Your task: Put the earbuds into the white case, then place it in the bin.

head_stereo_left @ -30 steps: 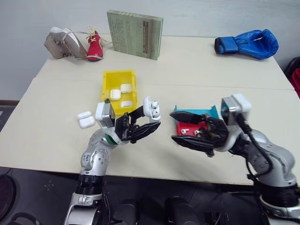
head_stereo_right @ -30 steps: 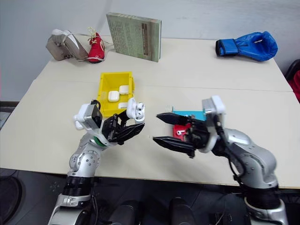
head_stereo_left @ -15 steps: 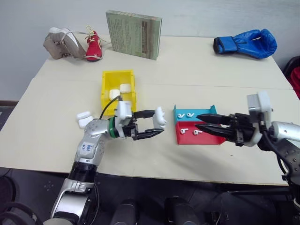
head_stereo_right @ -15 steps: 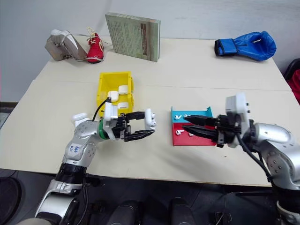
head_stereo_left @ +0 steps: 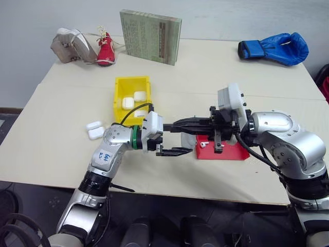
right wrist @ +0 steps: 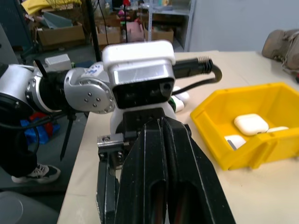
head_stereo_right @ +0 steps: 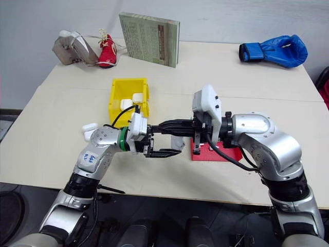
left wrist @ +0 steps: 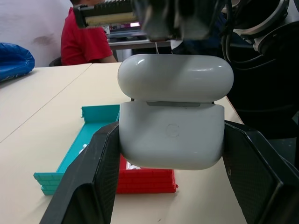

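My left gripper is shut on the white case, one black finger on each side. The case's hinged lid stands open. In the head view this gripper hangs above the table just left of the tray. My right gripper is shut and reaches leftwards, its tips lying over the left gripper and close above the case lid. I cannot tell if anything is pinched between its fingers. An earbud lies in the red half of the tray. The yellow bin stands behind the left arm.
Three white cases lie in the bin and one more, its lid open, on the table to its left. A green book, a red shoe and a blue boxing glove line the far edge. A person in red sits beyond.
My right gripper has swung left from the tray, then closed with its tips over the left gripper. My left gripper has turned and shifted right with the case.
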